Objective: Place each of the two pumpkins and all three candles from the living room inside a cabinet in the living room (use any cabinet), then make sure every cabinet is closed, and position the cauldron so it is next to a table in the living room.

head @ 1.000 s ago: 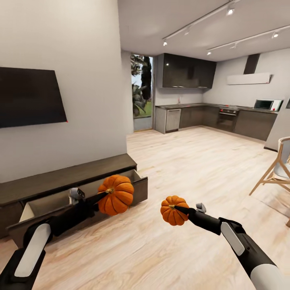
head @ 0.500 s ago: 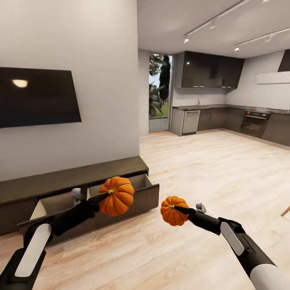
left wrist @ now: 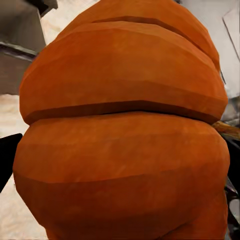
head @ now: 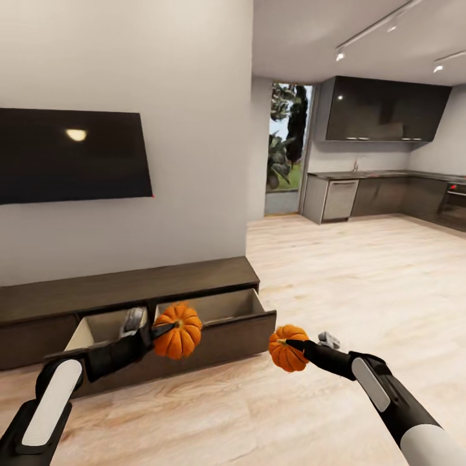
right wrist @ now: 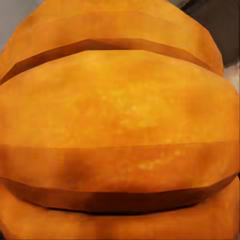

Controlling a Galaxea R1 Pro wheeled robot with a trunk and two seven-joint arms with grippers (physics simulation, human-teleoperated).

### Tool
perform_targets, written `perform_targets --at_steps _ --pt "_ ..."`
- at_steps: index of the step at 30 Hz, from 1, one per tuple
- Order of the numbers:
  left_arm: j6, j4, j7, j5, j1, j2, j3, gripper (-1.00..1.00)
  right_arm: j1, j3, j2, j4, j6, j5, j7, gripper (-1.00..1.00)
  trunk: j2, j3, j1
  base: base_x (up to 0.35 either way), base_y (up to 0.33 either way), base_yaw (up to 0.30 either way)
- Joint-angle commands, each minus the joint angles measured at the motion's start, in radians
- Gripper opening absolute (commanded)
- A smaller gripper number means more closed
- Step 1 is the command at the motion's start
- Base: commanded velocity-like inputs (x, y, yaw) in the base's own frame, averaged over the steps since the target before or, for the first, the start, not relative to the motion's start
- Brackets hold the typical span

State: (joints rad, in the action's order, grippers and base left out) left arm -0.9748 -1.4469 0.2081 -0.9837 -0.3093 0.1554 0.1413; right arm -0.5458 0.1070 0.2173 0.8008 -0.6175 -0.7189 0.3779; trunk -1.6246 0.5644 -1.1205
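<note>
Wood-floored living rm, cabinet (head: 213, 323) drawer open at lower centre. Larger pumpkin (head: 177, 331) clamped in left gripper (head: 157, 331), smaller pumpkin (head: 288, 348) in right gripper (head: 289, 343). Next, prob.: pumpkins lowered into drawer.

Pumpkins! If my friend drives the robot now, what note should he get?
Left pincer: shut on the larger pumpkin, held in front of the open drawer of the low dark cabinet.
Right pincer: shut on the smaller pumpkin, held above the wood floor, right of the drawer.
Done: both pumpkins picked up, drawer open.
Left: put both pumpkins in, fetch the candles, close the cabinet, move the cauldron beside the table.
</note>
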Motion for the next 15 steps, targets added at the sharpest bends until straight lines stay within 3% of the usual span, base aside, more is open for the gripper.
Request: perform_targets --at_steps 1,5,7,8,10,13,15 --pt "-0.006 0.008 -0.031 0.003 0.003 0.000 0.001 -1.00 0.000 0.002 0.001 0.002 0.007 -0.014 -0.011 -1.00 -0.001 0.001 0.000 0.304 -0.156 0.275" --pt "0.022 0.032 -0.172 0.116 0.017 -0.006 0.001 -1.00 0.001 0.003 -0.001 0.000 0.032 0.046 -0.030 -1.00 -0.001 0.001 0.000 0.256 -0.144 0.275" --pt "0.064 0.062 -0.199 0.170 0.021 -0.008 0.000 -1.00 0.008 0.003 -0.001 -0.003 0.051 0.086 -0.034 -1.00 -0.001 0.001 0.000 0.193 -0.076 0.275" --pt "0.106 0.107 -0.210 0.214 0.027 -0.010 -0.002 -1.00 0.011 0.003 -0.005 -0.011 0.100 0.127 -0.037 -1.00 -0.001 0.001 0.000 0.165 -0.024 0.274" --pt "0.163 0.177 -0.215 0.275 0.030 -0.013 -0.014 -1.00 0.012 0.004 -0.021 -0.017 0.145 0.167 -0.050 -1.00 -0.001 0.001 0.000 0.131 -0.012 0.274" --pt "0.239 0.248 -0.210 0.329 0.032 -0.017 -0.042 -1.00 0.012 0.004 -0.051 -0.021 0.166 0.200 -0.086 -1.00 -0.001 0.001 0.000 0.058 -0.004 0.274" --pt "0.276 0.281 -0.208 0.343 0.032 -0.018 -0.056 -1.00 0.012 0.004 -0.072 -0.029 0.177 0.228 -0.107 -1.00 -0.001 0.001 0.000 0.015 -0.001 0.275"
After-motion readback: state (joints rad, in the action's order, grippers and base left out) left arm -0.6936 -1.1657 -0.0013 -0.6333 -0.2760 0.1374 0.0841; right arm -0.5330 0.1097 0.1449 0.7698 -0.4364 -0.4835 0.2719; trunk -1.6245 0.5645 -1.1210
